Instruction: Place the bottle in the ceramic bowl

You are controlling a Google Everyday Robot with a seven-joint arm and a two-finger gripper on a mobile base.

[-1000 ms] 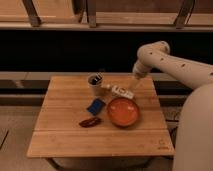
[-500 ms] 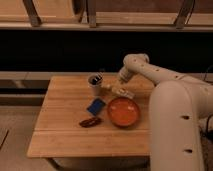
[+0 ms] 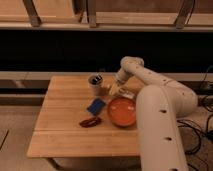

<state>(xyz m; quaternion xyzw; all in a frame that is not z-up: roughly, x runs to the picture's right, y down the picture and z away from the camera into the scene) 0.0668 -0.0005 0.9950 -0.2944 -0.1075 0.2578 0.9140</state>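
The glossy orange ceramic bowl (image 3: 122,111) sits on the wooden table (image 3: 60,135), right of centre. The slim pale bottle (image 3: 126,93) lies on its side just behind the bowl's far rim. My gripper (image 3: 113,90) is low over the table at the bottle's left end, between the grey cup and the bowl. It covers part of the bottle, and I cannot tell whether it touches it. The arm reaches in from the right, over the bowl's right side.
A small grey cup (image 3: 94,83) with dark items stands just left of the gripper. A blue packet (image 3: 96,106) and a dark red object (image 3: 90,121) lie left of the bowl. The white arm (image 3: 160,130) fills the right front. A dark shelf runs behind the table.
The arm has swung left and down from the table's right edge to the bottle, and its bulk now covers the table's right side. The bottle and bowl have stayed in place.
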